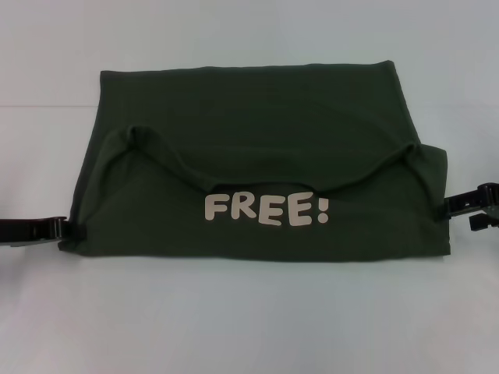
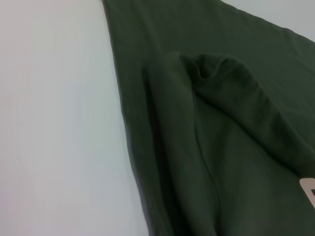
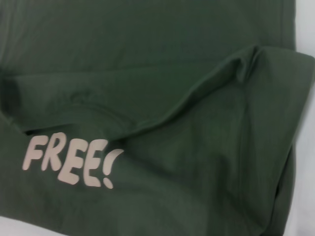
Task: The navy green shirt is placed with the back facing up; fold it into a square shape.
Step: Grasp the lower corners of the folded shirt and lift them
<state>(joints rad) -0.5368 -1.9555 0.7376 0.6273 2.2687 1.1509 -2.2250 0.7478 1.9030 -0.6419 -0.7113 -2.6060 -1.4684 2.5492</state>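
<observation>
Two grippers sat low at the shirt's sides: the left gripper [image 1: 69,227] touching its left edge, the right gripper [image 1: 460,206] just beside its right edge; whether either was open could not be told. The navy green shirt [image 1: 257,117] lay folded on the white table [image 1: 249,319], its pale "FREE!" lettering [image 1: 266,209] facing up.

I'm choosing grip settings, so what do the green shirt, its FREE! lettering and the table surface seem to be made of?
The navy green shirt looks like soft matte knit, probably cotton jersey: it drapes and bunches into rounded folds. The FREE! lettering seems a flat cream print, smoother than the cloth. The table looks smooth, pale and hard, perhaps laminate.
</observation>
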